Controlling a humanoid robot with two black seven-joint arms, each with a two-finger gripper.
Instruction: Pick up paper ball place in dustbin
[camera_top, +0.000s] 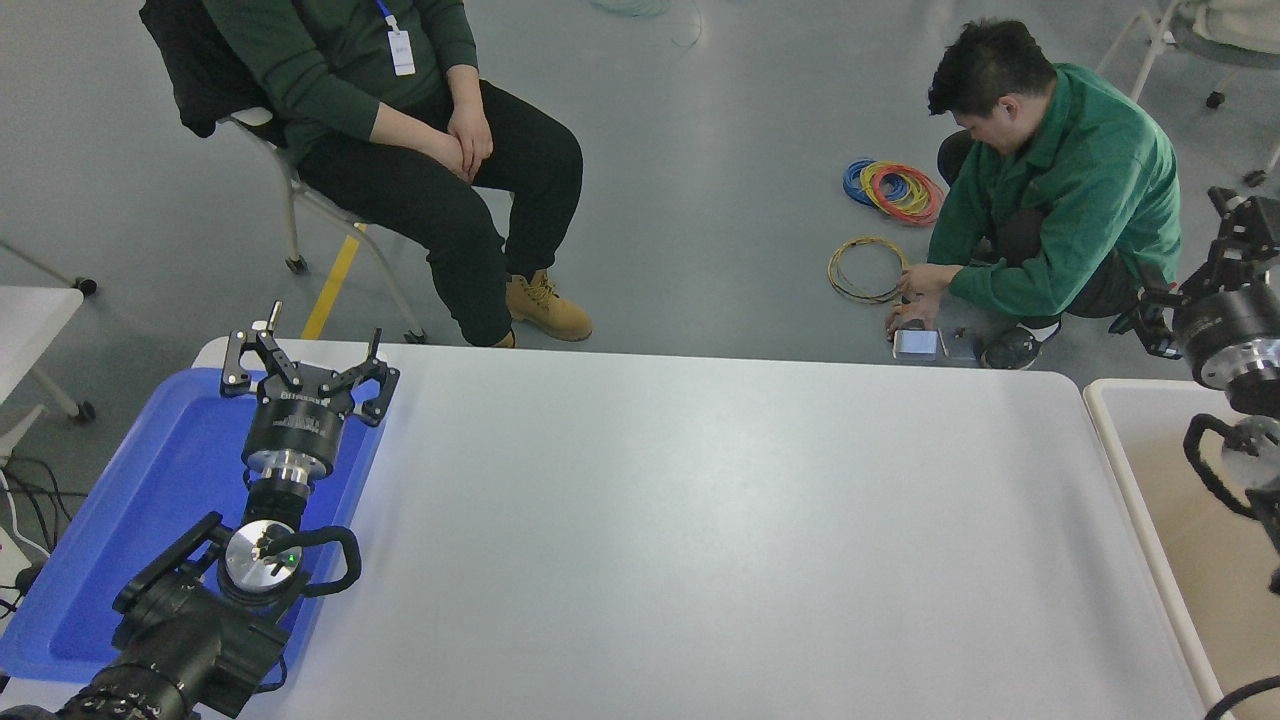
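The paper ball is not visible anywhere on the table or in either gripper. The dustbin (1112, 430), cream-white with a beige inside, stands at the table's right end and is partly cut off by the picture's edge. My right gripper (1190, 268) is at the right edge, above the bin's far corner. Its fingers are spread and nothing is between them. My left gripper (308, 352) is parked open and empty over the blue tray (150, 500) at the lower left.
The white table (700, 520) lies between tray and bin. A seated person (430, 150) is beyond the far left edge. A crouching person in green (1060, 190) works on the floor at the far right, beside coils of cable (895, 188).
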